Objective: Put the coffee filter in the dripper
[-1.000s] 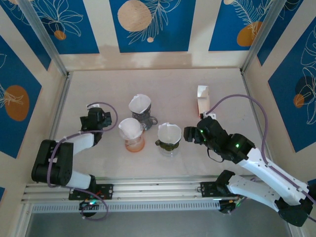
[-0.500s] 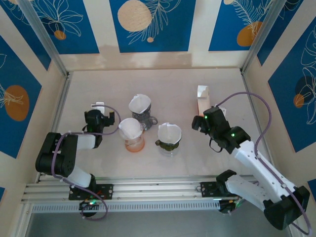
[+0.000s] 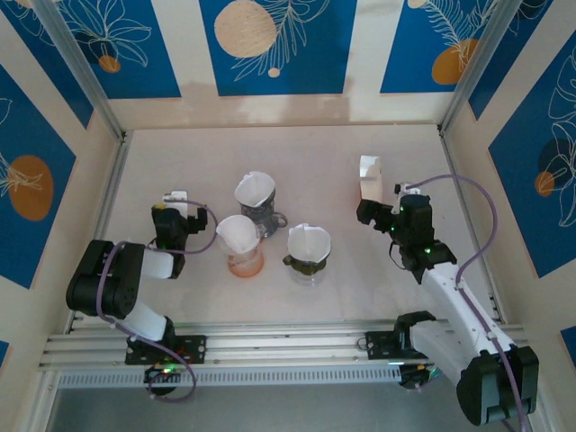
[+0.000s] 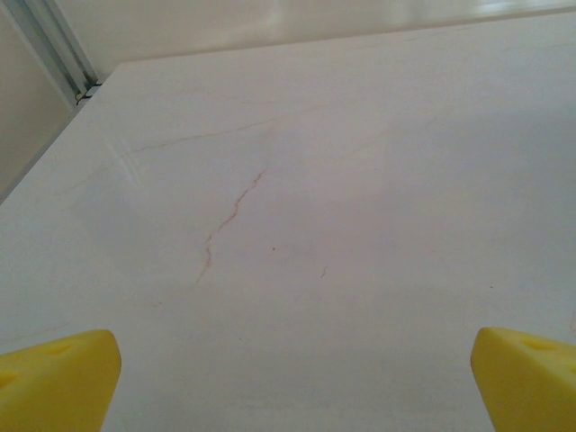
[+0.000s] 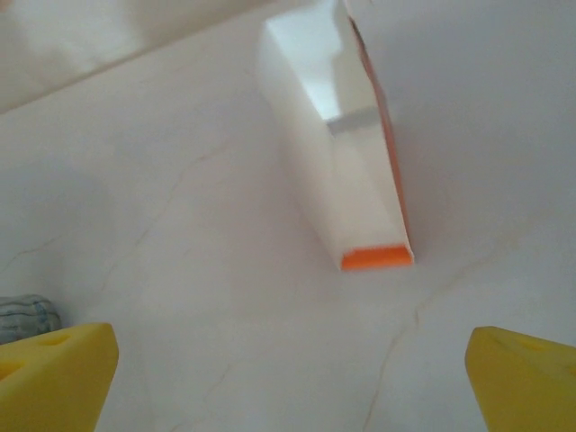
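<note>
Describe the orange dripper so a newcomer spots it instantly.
On the pale table, three paper-lined drippers cluster at the centre. The orange dripper is the leftmost. Its body is see-through orange; the grey dripper behind and green dripper beside are darker.

1. Left end effector (image 4: 290,382): fingertips (image 4: 54,378) cropped by lower frame corners
2. Right end effector (image 5: 290,382): fingertips (image 5: 522,378) likewise cropped
3. Grey patterned object (image 5: 22,317): cut by left edge, identity unclear
4. White-orange carton (image 5: 333,153): top cut by upper edge

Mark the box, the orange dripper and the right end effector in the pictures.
box (image 5: 335,175), right wrist view, its white side.
orange dripper (image 3: 244,263), top external view, its orange lower body.
right end effector (image 5: 288,385), right wrist view, midway between its yellow fingertips.
</note>
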